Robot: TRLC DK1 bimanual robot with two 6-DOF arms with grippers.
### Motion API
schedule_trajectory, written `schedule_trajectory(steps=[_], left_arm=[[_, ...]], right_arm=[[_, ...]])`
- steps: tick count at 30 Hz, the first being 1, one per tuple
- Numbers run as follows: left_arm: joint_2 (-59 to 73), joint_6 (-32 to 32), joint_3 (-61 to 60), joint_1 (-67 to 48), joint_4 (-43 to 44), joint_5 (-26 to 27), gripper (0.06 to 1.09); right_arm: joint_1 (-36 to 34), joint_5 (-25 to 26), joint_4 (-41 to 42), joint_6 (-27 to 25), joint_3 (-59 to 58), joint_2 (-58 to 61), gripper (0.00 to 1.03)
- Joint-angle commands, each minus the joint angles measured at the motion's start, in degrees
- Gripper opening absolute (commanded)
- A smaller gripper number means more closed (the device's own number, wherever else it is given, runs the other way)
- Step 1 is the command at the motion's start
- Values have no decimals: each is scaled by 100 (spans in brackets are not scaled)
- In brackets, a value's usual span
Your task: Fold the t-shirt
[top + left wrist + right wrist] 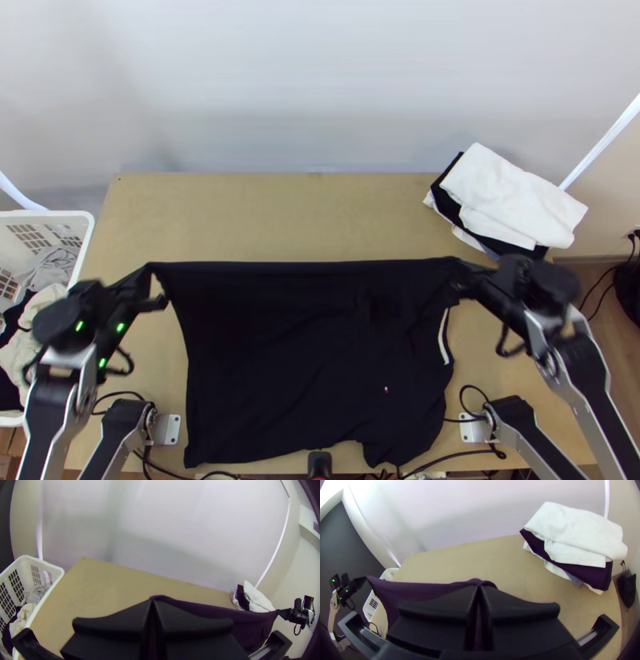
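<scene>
From where I stand, the black T-shirt (296, 360) is stretched between the two arms over the near half of the light wooden table (264, 216). The left claw (154, 290) is closed tight, its two wide fingers brought together on one corner of the cloth, out by the table's left side. The right claw (460, 286) is closed just the same, pinching the opposite corner on the right. Between them the shirt's far edge runs taut and nearly straight across. From that edge the fabric drops in one broad dark sheet toward the near edge of the table, opened out rather than folded, with a wavy lower border and soft creases toward the right. How much of it actually rests on the wood, I can't tell. A thin white strip (444, 338) shows along its right side, and there's a tiny pale and pinkish spot (386, 390) low on the right.

At the table's far right corner sits a pile of folded clothes (512, 196), white on top with black beneath and more pale cloth under that. Off the left side stands a white plastic basket (86, 232) with openwork walls, holding pale and dark laundry (28, 336) in a loose heap. Black cables (448, 458) trail along the near edge around the arms' bases, and a dark bag-like thing (627, 590) is beyond the table on the right.
</scene>
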Motion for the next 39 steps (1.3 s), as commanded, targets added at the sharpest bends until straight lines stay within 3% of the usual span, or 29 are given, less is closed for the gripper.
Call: schedule_trajectory(steps=[1,5,11,19,25,33,39], left_arm=[[785,-89,60,8,333,-33,10],[1805,-177,306,26,588,108,10],[3466,-212,860,316,1054,547,10],[5514,-195,2240,448,1168,547,10],[6762,-212,3084,579,1018,512,10],[7016,-362,3760,544,227,521,10],[6313,-344,3576,615,-669,1136,10]], right_arm=[[-1,-42,288,127,349,786,3],[-150,-359,306,127,850,1770,3],[-177,-368,508,110,1395,2834,3],[-423,-368,578,110,2678,4609,3],[-546,-394,7,101,3785,5822,3],[-537,-403,-450,294,4356,6332,3],[-484,-403,-1224,347,4269,5875,3]])
